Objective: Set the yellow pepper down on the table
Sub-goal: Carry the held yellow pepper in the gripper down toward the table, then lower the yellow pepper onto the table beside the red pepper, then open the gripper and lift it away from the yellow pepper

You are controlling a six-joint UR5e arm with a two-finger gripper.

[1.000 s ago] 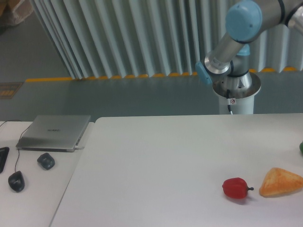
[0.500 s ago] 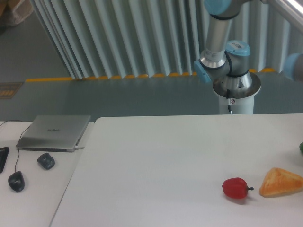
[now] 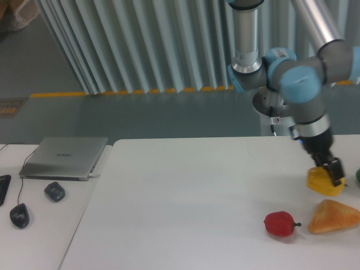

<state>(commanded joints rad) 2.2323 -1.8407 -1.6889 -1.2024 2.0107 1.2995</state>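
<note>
From the fixed camera I see the pincer (image 3: pixel 332 171) clamped on the yellow pepper (image 3: pixel 322 181), over the right side of the white tabletop (image 3: pixel 185 202); I cannot tell whether the pepper touches the surface. Just below it lies an orange-yellow wedge (image 3: pixel 332 217), with a red pepper (image 3: pixel 280 223) beside that to the left. A dark green item (image 3: pixel 358 175) shows at the right edge, cut off by the frame. Nothing stands between the pepper and the tabletop beneath it.

Half a second ago the pincer and pepper were out of view, with only the upper arm visible; the arm has since swung in from the right.

To the left a narrower desk (image 3: pixel 39 236) carries a closed laptop (image 3: pixel 64 158) and two mice (image 3: pixel 54 191). Behind runs a grey floor with a yellow line and a ribbed wall.
</note>
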